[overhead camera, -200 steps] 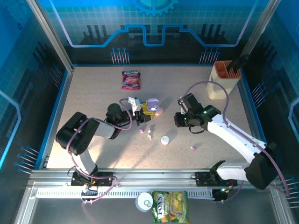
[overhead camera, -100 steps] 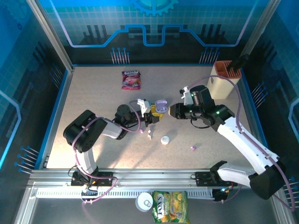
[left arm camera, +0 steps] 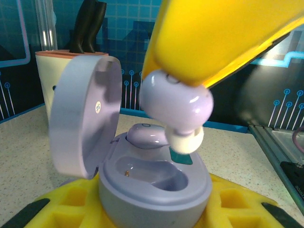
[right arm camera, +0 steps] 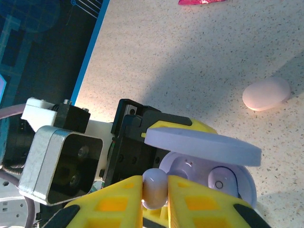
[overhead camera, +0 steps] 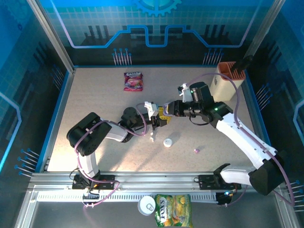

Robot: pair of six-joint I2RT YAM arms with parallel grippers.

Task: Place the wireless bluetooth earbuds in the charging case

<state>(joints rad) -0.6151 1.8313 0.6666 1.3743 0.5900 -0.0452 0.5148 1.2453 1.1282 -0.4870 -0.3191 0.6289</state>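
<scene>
Speckled tabletop (overhead camera: 95,99), blue-rimmed, inside a booth of blue panels. Contents, from the near edge outward:

1. Metal rail (overhead camera: 142,180) along the near edge. In front of it lie a snack bag (overhead camera: 172,210) and a tin (overhead camera: 147,205), just beside each other.
2. Loose bud (overhead camera: 196,151), purple, lying alone on the near right of the top, well apart from everything else.
3. White case (overhead camera: 167,142), rounded, lying flat near the middle.
4. White bud (overhead camera: 152,138), just left of the white case and near the left gripper.
5. Left gripper (overhead camera: 159,121), reaching in from the left. Its jaws are clenched on the purple case (left arm camera: 156,185), with yellow pads against either side of the base.
6. The purple case's lid is swung open and stands upright at one side. A seated bud (left arm camera: 145,135), purple, fills the far well. The near well (left arm camera: 147,173) is bare.
7. Right gripper (right arm camera: 154,187), coming in from the right. Its jaws are pinched on the held bud (left arm camera: 175,102), purple with a white tip pointing down. The held bud hangs just above the open wells. Whether the tip touches the case I cannot tell.
8. Pink case (right arm camera: 266,93), a shut pebble on the top beyond the two grippers and apart from them.
9. Pink packet (overhead camera: 133,80), lying flat towards the far edge, left of centre.
10. Knife block (overhead camera: 227,81), cream, in the far right corner, with dark handles standing out of its top.
</scene>
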